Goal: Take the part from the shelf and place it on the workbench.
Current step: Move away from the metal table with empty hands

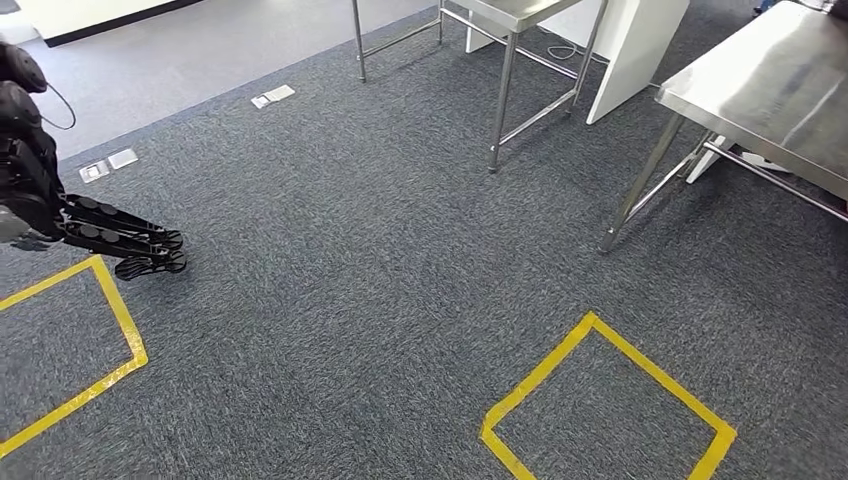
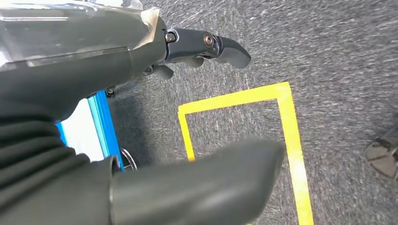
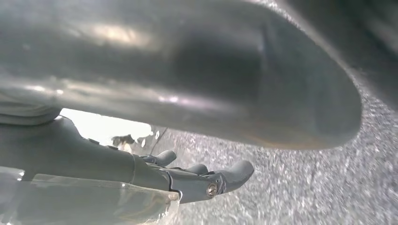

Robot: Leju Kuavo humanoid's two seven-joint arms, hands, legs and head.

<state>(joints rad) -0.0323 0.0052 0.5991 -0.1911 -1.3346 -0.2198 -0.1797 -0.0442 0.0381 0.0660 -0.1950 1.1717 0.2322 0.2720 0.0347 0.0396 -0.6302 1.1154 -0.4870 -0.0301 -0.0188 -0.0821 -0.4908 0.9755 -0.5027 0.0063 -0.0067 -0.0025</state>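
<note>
Both the left hand (image 1: 120, 238) and right hand (image 3: 206, 180) hang empty, fingers apart, above grey carpet (image 1: 380, 300). Likely walking toward the shelf; the part remains ungrasped.

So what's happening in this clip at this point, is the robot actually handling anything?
Nothing is being handled. The head view looks down at grey carpet with yellow tape squares and the steel legs of tables at the top. The left hand hangs over the floor with its fingers stretched out and nothing in them. The right hand is likewise held out over the carpet without a load. No part or shelf can be made out.
</note>
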